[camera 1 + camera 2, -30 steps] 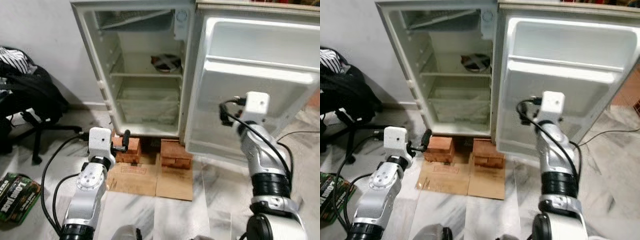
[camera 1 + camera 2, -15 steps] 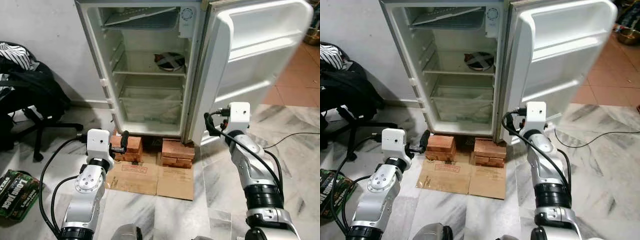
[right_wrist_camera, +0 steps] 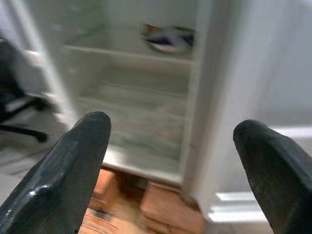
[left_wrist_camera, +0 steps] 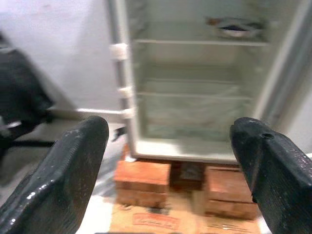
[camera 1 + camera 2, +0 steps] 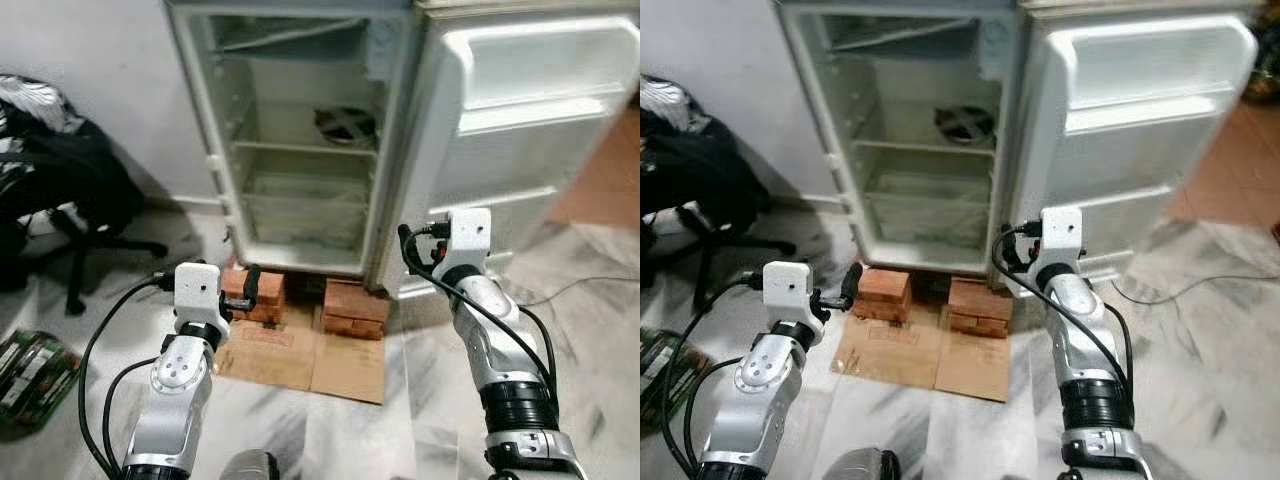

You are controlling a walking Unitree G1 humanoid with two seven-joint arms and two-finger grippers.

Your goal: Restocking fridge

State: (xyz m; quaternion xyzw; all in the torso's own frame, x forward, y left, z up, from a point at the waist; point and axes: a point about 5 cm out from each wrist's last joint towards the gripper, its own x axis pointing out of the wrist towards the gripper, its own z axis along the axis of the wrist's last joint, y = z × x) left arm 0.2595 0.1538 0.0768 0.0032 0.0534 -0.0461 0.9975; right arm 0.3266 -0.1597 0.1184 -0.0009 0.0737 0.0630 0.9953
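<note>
We are facing the open fridge (image 5: 300,150) at twelve o'clock, propped on bricks (image 5: 350,305), its door (image 5: 520,130) swung toward two o'clock, holding our left hand (image 4: 165,161) and right hand (image 3: 170,165) spread and empty.

The fridge (image 5: 300,150) stands open toward the robot, and its shelves (image 5: 300,148) offer wide free room; a dish (image 5: 346,122) at the back right of the upper shelf takes one corner. The door (image 5: 520,130) hangs open on the right, walling off that side, with the right gripper (image 3: 170,161) spread wide near its lower edge. Bricks (image 5: 300,292) under the fridge and flattened cardboard (image 5: 305,355) cover the floor in front. An office chair (image 5: 60,210) crowds the left, well apart from the opening. The left gripper (image 4: 165,161), spread wide, faces the lower shelves with nothing between.
</note>
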